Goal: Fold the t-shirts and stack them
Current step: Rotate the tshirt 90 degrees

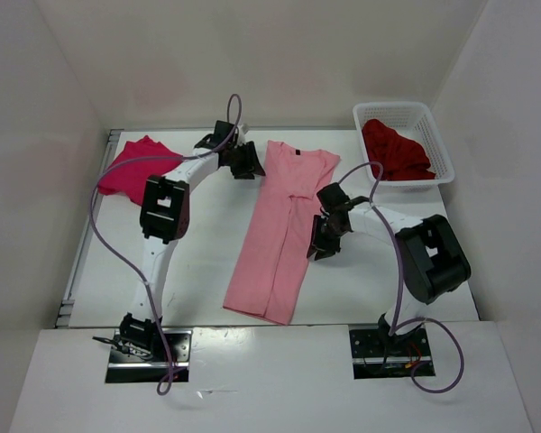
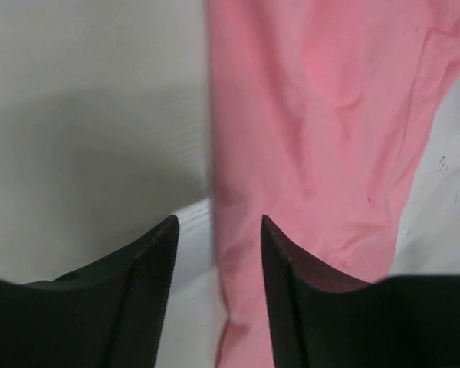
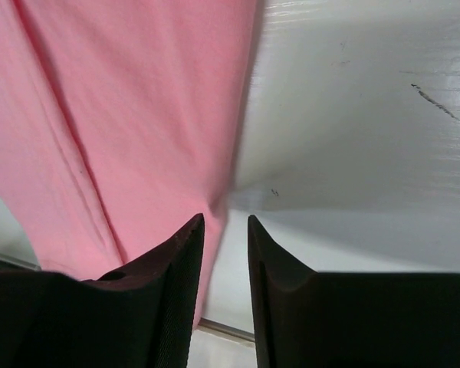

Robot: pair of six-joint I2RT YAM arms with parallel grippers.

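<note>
The light pink t-shirt (image 1: 279, 225) lies in the middle of the table, folded lengthwise into a long strip with its collar at the far end. My left gripper (image 1: 245, 162) hovers at the strip's far left edge; in its wrist view the gripper (image 2: 218, 230) is open, with the pink cloth (image 2: 322, 115) below it and nothing held. Over the strip's right edge, my right gripper (image 1: 322, 245) is also open (image 3: 225, 222) above the cloth (image 3: 123, 115). A crimson-magenta t-shirt (image 1: 131, 167) lies folded at the far left. A dark red t-shirt (image 1: 395, 152) sits in the basket.
The white mesh basket (image 1: 437, 135) stands at the far right corner of the table. White walls close in the table at the back and both sides. A metal rail (image 1: 72, 280) runs along the left edge.
</note>
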